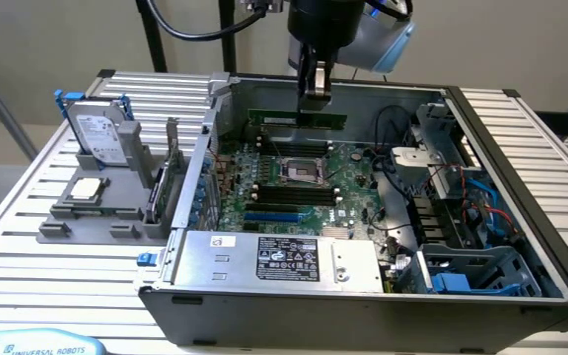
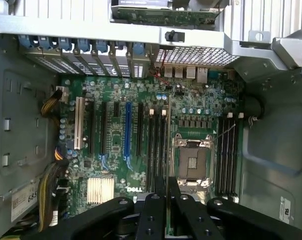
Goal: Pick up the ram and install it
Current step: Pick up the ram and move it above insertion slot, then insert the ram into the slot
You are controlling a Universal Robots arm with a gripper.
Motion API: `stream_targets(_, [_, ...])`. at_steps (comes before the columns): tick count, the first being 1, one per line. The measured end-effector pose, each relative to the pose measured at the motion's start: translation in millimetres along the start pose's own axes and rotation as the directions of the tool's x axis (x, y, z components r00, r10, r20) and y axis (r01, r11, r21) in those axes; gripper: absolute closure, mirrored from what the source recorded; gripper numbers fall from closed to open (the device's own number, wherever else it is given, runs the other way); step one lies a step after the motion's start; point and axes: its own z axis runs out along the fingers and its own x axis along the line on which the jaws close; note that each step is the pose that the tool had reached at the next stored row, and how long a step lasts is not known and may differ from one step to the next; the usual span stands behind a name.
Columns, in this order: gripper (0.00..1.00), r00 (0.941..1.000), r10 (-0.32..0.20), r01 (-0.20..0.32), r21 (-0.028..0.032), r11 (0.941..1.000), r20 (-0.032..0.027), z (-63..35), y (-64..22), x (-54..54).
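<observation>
Gripper [image 1: 313,90]: fingers clamped on the ram, pointing straight down into the case.
Ram [image 1: 297,118]: green stick, held level by its top edge at mid-length, in the air above the board, near the case's far wall in the exterior view (not seated in any slot).
Wrist view: ram is edge-on, a thin line running out from between the fingers, parallel to the slots [image 2: 155,150], between that bank and the socket.
Case [image 1: 363,303]: open, lying flat on the table [image 1: 27,244].
Board [image 1: 348,174]: green, bare socket [image 1: 302,171] at its middle, black slots on both sides of it.
Drive [image 1: 97,133]: upright in a grey rack, on the exterior view's left, well apart from the gripper.
</observation>
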Motion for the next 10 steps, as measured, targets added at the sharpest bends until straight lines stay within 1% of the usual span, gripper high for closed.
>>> stream_targets(4, [0.86,0.9997,0.026,-0.026,0.0019,0.9997,0.0009,4.6,-2.8,-0.3])
stream_targets(10, [0.86,0.9997,0.026,-0.026,0.002,0.9997,0.0011,4.8,-2.9,-0.2])
